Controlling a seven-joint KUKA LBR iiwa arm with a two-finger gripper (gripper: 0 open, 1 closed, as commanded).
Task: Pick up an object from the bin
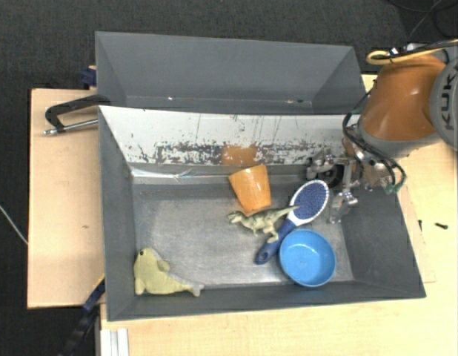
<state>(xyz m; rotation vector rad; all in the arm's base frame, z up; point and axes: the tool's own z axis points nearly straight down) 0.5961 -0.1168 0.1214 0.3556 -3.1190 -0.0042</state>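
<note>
**Five things in the bin, jaws low at its right side**

You have the arm point(403, 102), with its orange cover, reaching in over the right wall of the grey metal bin point(184, 228). The jaws hang low inside, close to the right side and not far from the back wall. From this view you cannot tell whether the jaws are open or shut, nor whether they have hold of anything.

Nearest to them is a brush point(310, 201) with an oval blue-and-white head. The head lies just left of the jaws, and its dark blue handle runs down and leftward toward the front. A small pale toy dinosaur point(262, 219) lies against that handle on its left. A round blue bowl point(308, 258) sits upright just in front of the brush, beside the handle's end. An orange cup point(251, 188) sits at the foot of the back wall, left of the brush head. Well apart from all these, in the front left corner, lies a pale yellow plush animal point(158, 277).
</note>
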